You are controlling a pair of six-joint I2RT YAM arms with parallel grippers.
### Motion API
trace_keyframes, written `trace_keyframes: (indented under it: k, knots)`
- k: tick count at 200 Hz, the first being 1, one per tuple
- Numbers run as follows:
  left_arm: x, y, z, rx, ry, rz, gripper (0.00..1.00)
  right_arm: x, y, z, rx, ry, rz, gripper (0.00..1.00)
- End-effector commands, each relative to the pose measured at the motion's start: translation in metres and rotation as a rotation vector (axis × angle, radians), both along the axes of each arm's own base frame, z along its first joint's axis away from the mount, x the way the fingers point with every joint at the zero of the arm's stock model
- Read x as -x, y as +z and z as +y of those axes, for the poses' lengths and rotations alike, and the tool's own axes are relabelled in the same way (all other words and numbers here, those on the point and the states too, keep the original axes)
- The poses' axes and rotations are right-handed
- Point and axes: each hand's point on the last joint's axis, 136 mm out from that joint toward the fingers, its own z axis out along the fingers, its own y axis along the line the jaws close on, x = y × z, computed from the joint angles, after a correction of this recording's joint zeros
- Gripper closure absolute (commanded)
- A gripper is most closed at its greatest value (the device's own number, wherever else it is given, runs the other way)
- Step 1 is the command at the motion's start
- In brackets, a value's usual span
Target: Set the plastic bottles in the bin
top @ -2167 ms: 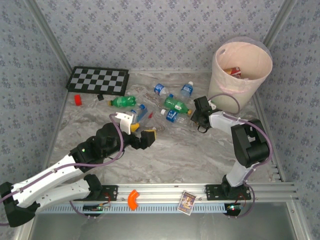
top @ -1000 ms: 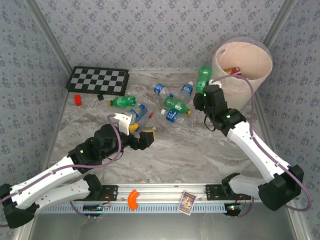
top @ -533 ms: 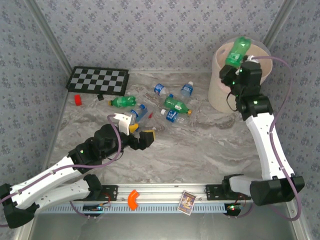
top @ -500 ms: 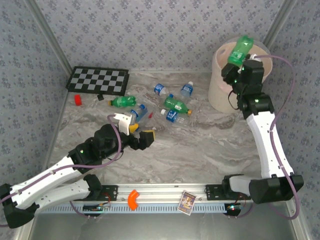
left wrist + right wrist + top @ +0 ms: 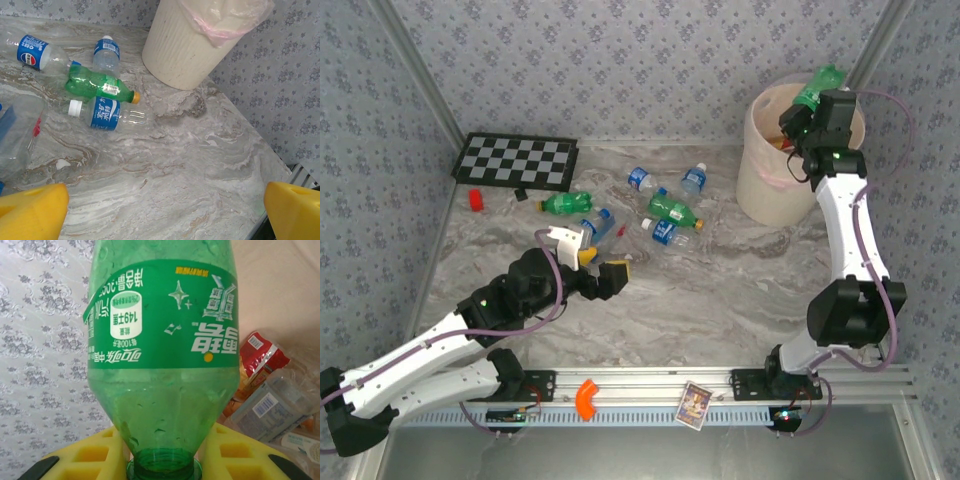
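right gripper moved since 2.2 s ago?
Yes. The right gripper, shut on the green bottle, went from the tabletop left of the bin up and rightward, to above the bin's rim.

Top camera looks down from high behind the near edge over the whole desk [image 5: 720, 300]; left wrist camera looks low across the desk towards the bin [image 5: 180, 55], which the top view shares; right wrist camera, pressed close to a green bottle [image 5: 160, 350], faces into the bin.

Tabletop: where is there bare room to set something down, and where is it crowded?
Free: the tabletop between the left gripper and the bin, down to the near rail. Crowded: plastic bottles between checkerboard and bin.
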Motion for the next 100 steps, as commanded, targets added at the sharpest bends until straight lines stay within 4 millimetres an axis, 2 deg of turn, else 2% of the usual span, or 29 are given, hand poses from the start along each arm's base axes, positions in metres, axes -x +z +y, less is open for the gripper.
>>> trace_keyframes:
  k: [1,9,23,30,34,36,66,100]
  knots:
    - [0.000,0.005,0.005,0.011,0.014,-0.013,0.00,-0.005,0.018,-0.005,-0.009,-0.003,-0.027,0.65]
    - [0.000,0.004,0.005,0.009,0.012,-0.014,0.00,-0.007,0.018,-0.005,-0.009,-0.002,-0.020,0.60]
    - [0.000,0.004,0.006,0.006,0.015,-0.015,0.00,-0.007,0.020,-0.003,-0.004,0.014,-0.014,0.38]
    - [0.000,0.004,0.006,0.007,0.015,-0.018,0.00,-0.007,0.020,-0.001,-0.001,0.020,-0.011,0.19]
    - [-0.001,0.004,0.006,0.005,0.016,-0.017,0.00,-0.006,0.022,0.000,0.003,0.022,-0.014,0.03]
    - [-0.001,0.003,0.006,0.004,0.016,-0.017,0.00,-0.005,0.022,0.001,0.005,0.024,-0.015,0.00]
    - [-0.001,0.003,0.003,0.003,0.011,-0.016,0.00,0.006,0.034,0.011,0.068,0.037,-0.040,0.00]
    - [-0.002,0.003,0.000,0.011,0.005,-0.009,0.00,0.025,0.041,0.032,0.133,0.081,-0.063,0.00]
